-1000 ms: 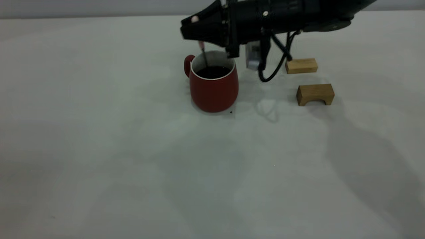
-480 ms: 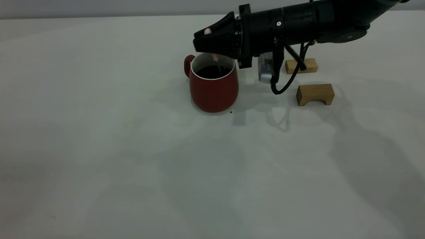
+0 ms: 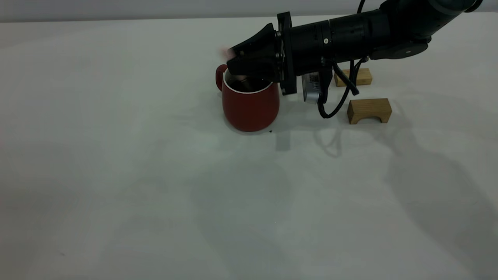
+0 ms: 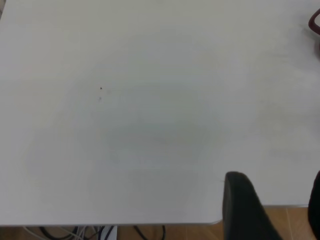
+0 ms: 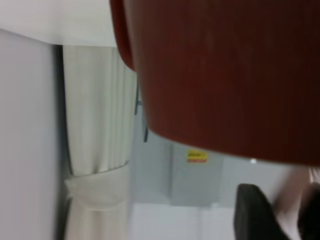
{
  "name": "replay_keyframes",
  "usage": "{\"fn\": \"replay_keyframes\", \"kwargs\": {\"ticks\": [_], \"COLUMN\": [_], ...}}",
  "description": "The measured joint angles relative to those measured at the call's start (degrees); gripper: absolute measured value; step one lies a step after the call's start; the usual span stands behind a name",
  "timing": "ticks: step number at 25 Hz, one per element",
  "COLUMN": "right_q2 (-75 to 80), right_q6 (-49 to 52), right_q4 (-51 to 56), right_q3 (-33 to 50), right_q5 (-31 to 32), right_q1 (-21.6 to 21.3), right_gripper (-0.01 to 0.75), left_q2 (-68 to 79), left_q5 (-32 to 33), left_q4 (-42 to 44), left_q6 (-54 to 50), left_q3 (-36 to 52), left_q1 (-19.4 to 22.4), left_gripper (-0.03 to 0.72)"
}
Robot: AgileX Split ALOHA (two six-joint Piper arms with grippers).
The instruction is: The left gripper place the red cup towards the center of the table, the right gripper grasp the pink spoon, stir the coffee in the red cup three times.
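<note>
Directly beneath the right gripper [image 3: 239, 64] stood the red cup [image 3: 251, 105], its white rim just under the black fingertips and its loop handle on the side beyond them. The gripper reached in nearly level from the right arm and was opening to let go of the pink spoon [image 3: 225, 51], whose pale rounded handle end poked out past the fingertips as a blur; the grey neck ran down from the grip into the cup, though the bowl could not be made out. Dark coffee [image 3: 249, 83] showed against the white interior, mostly covered by the gripper. In the right wrist view the cup's glossy, rounded red wall [image 5: 225, 75] filled the frame close to the fingers [image 5: 257, 215].

Behind the gripper, beside the arm, two tan wooden blocks [image 3: 369, 110] sat on the matt off-white table [image 3: 116, 175], one arched underneath, one plain.

The left gripper [image 4: 275, 210] hung well away over the table's edge, its dark fingers spread apart and empty.
</note>
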Motion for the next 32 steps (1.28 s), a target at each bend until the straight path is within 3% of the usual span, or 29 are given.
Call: {"fn": "replay_keyframes", "kwargs": {"ticks": [4, 8, 15, 26, 32], "right_q2": [0.0, -2.45, -14.82, -38.53, -49.36], "right_q6": [-10.09, -20.07, -33.38, -33.88, -24.85], "right_q4": [-0.06, -3.68, -35.48, -76.05, -94.5], "right_q3": [0.0, 0.0, 0.0, 0.31, 0.67], "right_q5": [0.0, -0.41, -4.5, 2.65, 3.78], "right_q1": [0.07, 0.62, 1.95, 5.79, 5.96], "right_gripper": [0.422, 0.447, 0.449, 0.426, 0.378], "left_q2": [0.0, 0.0, 0.0, 0.0, 0.0], "left_q5": [0.0, 0.0, 0.0, 0.0, 0.0], "left_q4": [0.0, 0.0, 0.0, 0.0, 0.0], "left_q6": [0.0, 0.0, 0.0, 0.0, 0.0], "left_q3": [0.0, 0.0, 0.0, 0.0, 0.0], "left_q1": [0.0, 0.0, 0.0, 0.0, 0.0], "left_gripper": [0.391, 0.391, 0.391, 0.391, 0.391]}}
